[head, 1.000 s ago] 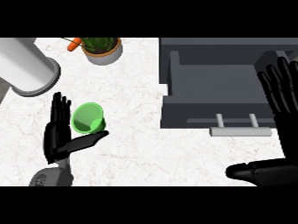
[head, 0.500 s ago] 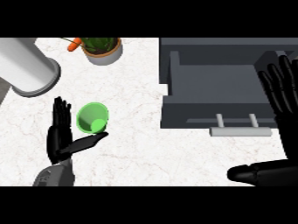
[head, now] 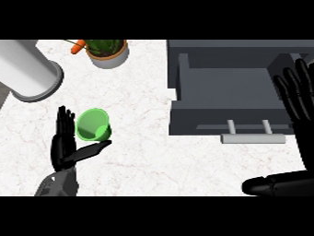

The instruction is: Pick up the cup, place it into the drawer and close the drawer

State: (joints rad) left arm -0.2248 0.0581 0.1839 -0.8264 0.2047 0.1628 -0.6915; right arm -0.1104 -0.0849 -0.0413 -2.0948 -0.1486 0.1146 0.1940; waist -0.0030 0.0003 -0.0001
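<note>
Left hand (head: 67, 143) open, fingers straight, thumb out; green cup (head: 92, 124) just right of its fingers, unheld. Right hand (head: 307, 106) open beside drawer (head: 220, 87).

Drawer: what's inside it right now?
The open drawer shows only its bare grey floor; nothing lies in it. The right hand covers its right edge, so that strip is hidden. The green cup sits on the counter by the left hand.
</note>
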